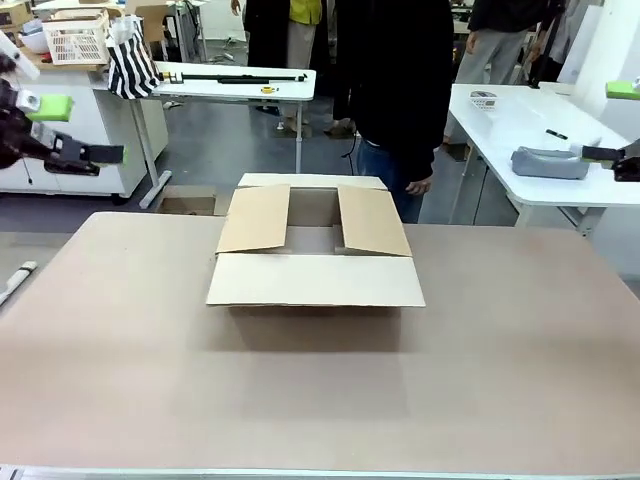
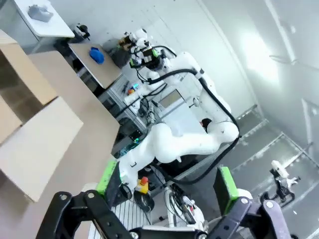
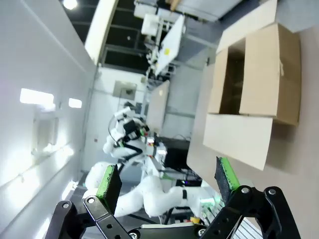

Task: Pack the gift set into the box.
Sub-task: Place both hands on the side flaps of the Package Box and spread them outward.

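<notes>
Box (image 1: 315,280) first: it stands in the middle of the table (image 1: 500,390), a little toward the far side, and its top is open. The near flap lies flat toward me, the two side flaps are folded inward over either side of the opening, and the far one points toward the person. Through the gap I see only bare brown cardboard, though the flaps hide part of the floor.

My left gripper (image 1: 95,130) hangs high at the left edge of the front view, well apart from the box. In its wrist camera the two green pads (image 2: 107,177) are spread wide with nothing between them, and one part of the box (image 2: 35,144) lies off to the side. My right gripper (image 1: 610,120) is at the opposite edge, also far from the box. Its fingers are spread too and hold nothing, and its camera looks across at the open box (image 3: 269,74).

A person stands just behind the box with one hand (image 1: 418,185) hanging down beside the body. This hand seems to carry nothing.

Where the gift set is, I cannot tell. So in my judgement the task is only at its beginning. The box is open and ready to receive, which is the preparation. The gift set is not yet taken and not yet put inside, and probably the flaps must be closed after that. Nothing of the packing itself looks done.
</notes>
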Controlling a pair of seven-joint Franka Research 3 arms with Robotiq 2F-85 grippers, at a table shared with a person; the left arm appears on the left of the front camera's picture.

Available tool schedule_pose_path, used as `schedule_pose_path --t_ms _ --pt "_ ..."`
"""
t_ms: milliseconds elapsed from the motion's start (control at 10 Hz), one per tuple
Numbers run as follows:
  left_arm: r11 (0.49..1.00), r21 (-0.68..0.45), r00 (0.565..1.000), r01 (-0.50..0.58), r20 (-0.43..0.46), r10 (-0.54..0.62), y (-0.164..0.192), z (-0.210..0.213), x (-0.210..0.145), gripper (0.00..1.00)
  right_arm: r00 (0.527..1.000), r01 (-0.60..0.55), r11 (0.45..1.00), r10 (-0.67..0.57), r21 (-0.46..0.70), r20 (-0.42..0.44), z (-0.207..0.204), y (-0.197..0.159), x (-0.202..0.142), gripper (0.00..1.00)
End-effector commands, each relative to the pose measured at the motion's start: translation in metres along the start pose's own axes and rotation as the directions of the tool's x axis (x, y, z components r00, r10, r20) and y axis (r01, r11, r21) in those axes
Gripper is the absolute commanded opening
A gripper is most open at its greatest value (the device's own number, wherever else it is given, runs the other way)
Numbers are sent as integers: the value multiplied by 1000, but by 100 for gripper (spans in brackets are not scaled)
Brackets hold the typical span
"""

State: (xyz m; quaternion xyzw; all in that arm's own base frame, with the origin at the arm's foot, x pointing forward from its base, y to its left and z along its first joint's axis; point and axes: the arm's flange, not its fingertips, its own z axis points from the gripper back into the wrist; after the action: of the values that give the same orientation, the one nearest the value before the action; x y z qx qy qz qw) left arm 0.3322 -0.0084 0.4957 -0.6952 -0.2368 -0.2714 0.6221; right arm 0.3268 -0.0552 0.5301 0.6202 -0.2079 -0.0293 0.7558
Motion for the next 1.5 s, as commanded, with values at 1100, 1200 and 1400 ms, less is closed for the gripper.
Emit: schedule_pose_path --t_ms 1100,1200,1400 --pt "685 719 831 -119 -306 465 17 -175 152 100 994 -90 995 88 -36 -69 -1 7 -7 100" --pt "568 818 847 -94 -234 477 42 -190 155 100 994 -90 995 88 -36 -69 -1 7 -7 100" --pt "333 942 854 -34 -146 499 93 -218 154 100 994 -90 995 88 -36 -69 -1 7 -7 100"
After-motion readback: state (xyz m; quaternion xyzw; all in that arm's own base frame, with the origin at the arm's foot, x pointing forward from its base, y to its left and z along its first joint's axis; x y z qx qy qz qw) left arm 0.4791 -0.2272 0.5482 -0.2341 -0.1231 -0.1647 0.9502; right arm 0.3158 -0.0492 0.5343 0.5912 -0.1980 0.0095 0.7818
